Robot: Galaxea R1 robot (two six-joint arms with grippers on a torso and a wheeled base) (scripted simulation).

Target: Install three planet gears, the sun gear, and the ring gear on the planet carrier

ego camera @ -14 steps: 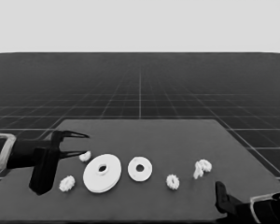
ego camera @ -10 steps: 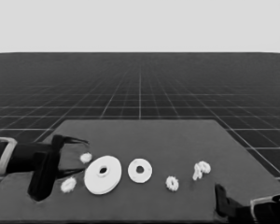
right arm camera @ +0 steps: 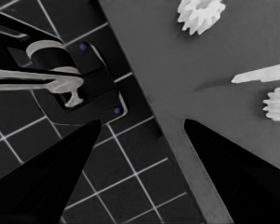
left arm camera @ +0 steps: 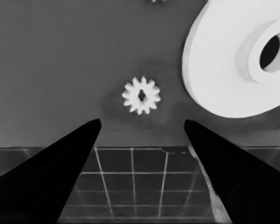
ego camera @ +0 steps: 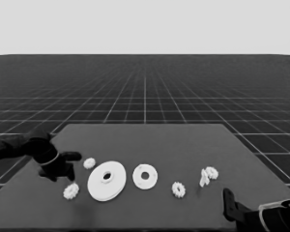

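Note:
The larger round part, the ring gear (ego camera: pixel 106 180), lies left of centre, with the smaller round part, the planet carrier (ego camera: pixel 145 176), just to its right. My left gripper (ego camera: pixel 67 166) hangs open over the table's left end between two planet gears (ego camera: pixel 89 163) (ego camera: pixel 71 191). In the left wrist view a gear (left arm camera: pixel 141 95) lies on the table just beyond the open left gripper (left arm camera: pixel 142 122), beside the ring gear (left arm camera: pixel 224 60). A third gear (ego camera: pixel 178 189) and a fourth (ego camera: pixel 211 172) lie to the right. My right gripper (ego camera: pixel 228 203) waits open at the lower right corner.
A thin white piece (ego camera: pixel 203 179) leans against the far-right gear; the right wrist view shows it (right arm camera: pixel 261 73) between two gears (right arm camera: pixel 200 14) (right arm camera: pixel 277 103). Dark machinery (right arm camera: pixel 70 88) sits past the table's corner. The table's edge (left arm camera: pixel 130 147) runs close behind the left fingertips.
My left arm has turned its gripper downward and drawn it in over the two left gears. The parts and the right arm have stayed put.

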